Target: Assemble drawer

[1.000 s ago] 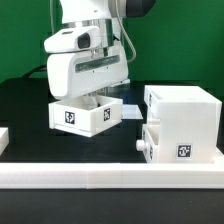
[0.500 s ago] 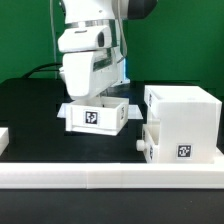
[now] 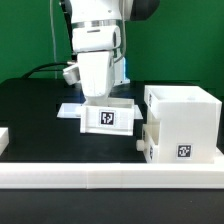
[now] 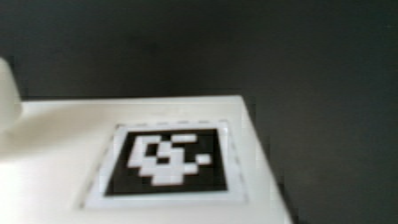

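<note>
The tall housing (image 3: 181,122) sits at the exterior view's right against the long white rail (image 3: 110,176), one knobbed tray (image 3: 150,143) slotted in. My pincer (image 3: 103,98) grips the second tray (image 3: 109,116) just beside it.

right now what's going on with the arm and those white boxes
The arm has its fingers down on the back wall of a small white tray, which is held up above the black table. To the exterior view's right stands the tall white housing with a second tray already slotted in low, its knob poking out. The fingers are clamped on the wall.
</note>
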### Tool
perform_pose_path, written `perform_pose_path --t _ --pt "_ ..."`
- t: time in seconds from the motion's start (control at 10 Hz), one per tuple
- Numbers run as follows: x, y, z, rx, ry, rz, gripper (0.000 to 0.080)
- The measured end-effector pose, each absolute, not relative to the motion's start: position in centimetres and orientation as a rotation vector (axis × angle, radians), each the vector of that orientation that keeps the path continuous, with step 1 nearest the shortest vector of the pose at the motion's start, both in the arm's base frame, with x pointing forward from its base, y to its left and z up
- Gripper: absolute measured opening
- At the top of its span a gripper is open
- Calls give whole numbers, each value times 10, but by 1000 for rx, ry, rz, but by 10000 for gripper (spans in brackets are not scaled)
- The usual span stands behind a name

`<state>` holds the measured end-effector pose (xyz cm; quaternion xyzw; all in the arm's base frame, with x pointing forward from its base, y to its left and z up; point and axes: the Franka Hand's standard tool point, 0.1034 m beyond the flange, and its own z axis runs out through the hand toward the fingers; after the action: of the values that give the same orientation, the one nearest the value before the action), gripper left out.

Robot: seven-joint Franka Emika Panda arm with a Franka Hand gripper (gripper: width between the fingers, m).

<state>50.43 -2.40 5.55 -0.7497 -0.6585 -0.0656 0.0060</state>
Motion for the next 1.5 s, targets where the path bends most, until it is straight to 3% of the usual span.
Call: perform_pose_path --t 0.6,1.5 --pt "524 -20 56 -2301 -2082 -191 42" --pt "529 -7 57 -2243 -2125 -156 42"
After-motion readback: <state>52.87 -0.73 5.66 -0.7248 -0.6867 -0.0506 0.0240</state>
